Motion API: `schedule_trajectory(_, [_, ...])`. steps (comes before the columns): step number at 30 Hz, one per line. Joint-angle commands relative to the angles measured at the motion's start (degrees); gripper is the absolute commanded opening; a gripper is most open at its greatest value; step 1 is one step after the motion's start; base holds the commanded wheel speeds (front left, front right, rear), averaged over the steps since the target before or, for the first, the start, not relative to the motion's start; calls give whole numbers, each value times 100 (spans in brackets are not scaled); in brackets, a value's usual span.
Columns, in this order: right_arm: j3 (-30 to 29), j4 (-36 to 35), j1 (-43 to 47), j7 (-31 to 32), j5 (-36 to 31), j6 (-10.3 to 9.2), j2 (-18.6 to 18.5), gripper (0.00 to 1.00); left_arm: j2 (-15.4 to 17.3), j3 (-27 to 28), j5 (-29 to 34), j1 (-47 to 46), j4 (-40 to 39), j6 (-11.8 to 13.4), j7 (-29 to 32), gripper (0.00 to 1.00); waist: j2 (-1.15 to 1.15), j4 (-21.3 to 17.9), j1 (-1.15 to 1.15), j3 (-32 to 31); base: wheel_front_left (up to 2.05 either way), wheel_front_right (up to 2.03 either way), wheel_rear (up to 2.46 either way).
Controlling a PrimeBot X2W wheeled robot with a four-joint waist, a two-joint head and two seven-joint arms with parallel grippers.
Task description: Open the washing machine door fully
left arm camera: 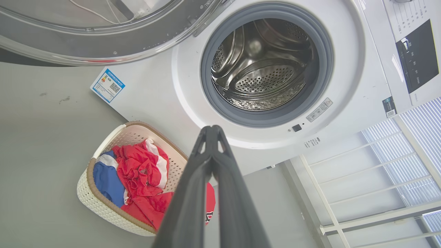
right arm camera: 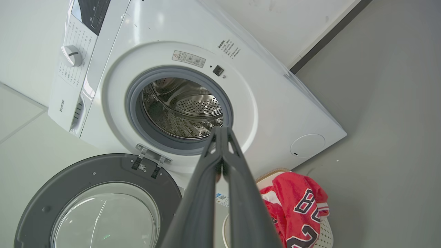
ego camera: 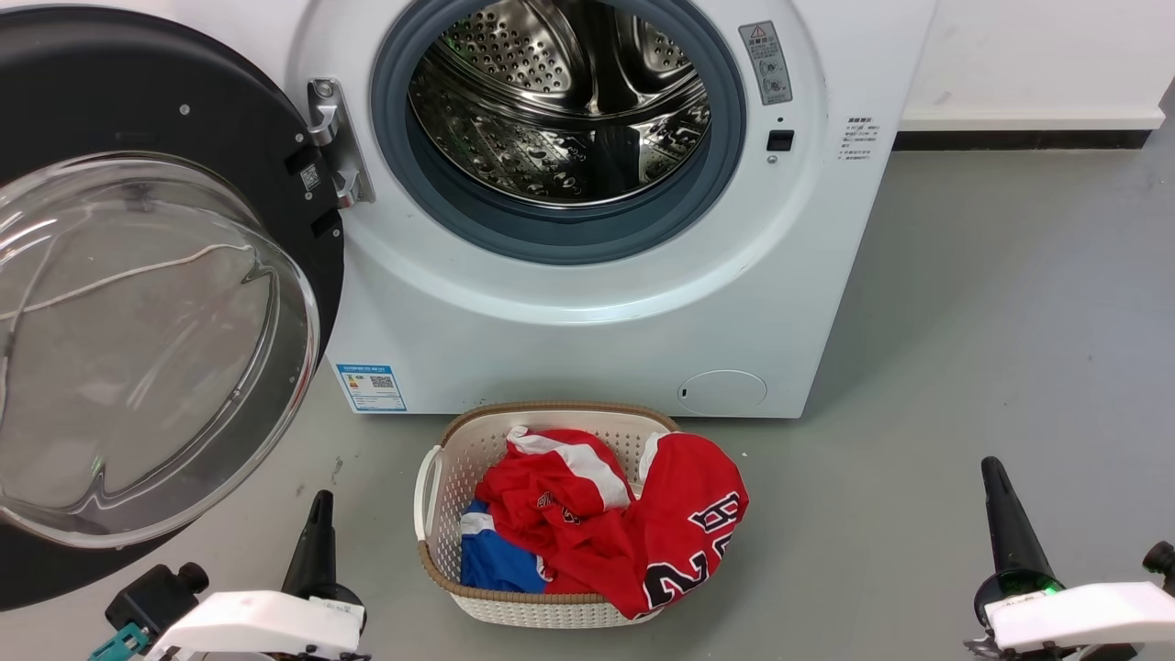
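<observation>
Since my left gripper (left arm camera: 211, 132) has its two long dark fingers pressed together on nothing, and my right gripper (right arm camera: 222, 132) is clenched empty in the same way, I read neither arm as engaged with anything. Both sit low in the head view, fingers pointing up. The left one is near the lower edge of the large round glossy black washing machine door (ego camera: 156, 349) with its clear bulging glass bowl, and I see no contact between them; the right one is well apart on the other side. The door hangs on a bright metal hinge (ego camera: 335, 142) at the left of the white boxy front-loading washing machine (ego camera: 597, 340), swung wide so that its inner face looks toward me and the grey rubber gasket (ego camera: 551, 243) and perforated steel drum (ego camera: 560, 101) stand exposed. My judgement is that the opening is at or very near its end, though I cannot tell whether any swing is left. If some is, the next move calls for a light push with the closed left fingers on the black inner rim, away from the hinge and off the glass. A white woven laundry basket (ego camera: 542, 613) of red and blue clothes (ego camera: 597, 523) stands between the grippers, so I would route the arm outside it.
</observation>
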Motion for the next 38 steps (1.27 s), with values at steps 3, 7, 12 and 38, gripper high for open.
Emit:
schedule_trajectory(3, [-12,8,-173,60,318,1,-42,0,3,39,-304,-169,-28,-43,76,0,0,-1,0,4,0,0,0])
schedule_trajectory(7, [-26,92,-251,158,725,1,-44,0,3,73,-708,-235,8,-72,177,0,0,-3,0,11,0,0,0])
schedule_trajectory(12, [-39,153,-326,238,1046,1,-45,0,3,101,-1026,-275,35,-99,253,0,0,-5,0,17,0,0,0])
schedule_trajectory(38, [-122,465,-642,639,2590,1,-24,0,1,225,-2571,-500,169,-211,644,0,0,-14,0,51,0,0,0])
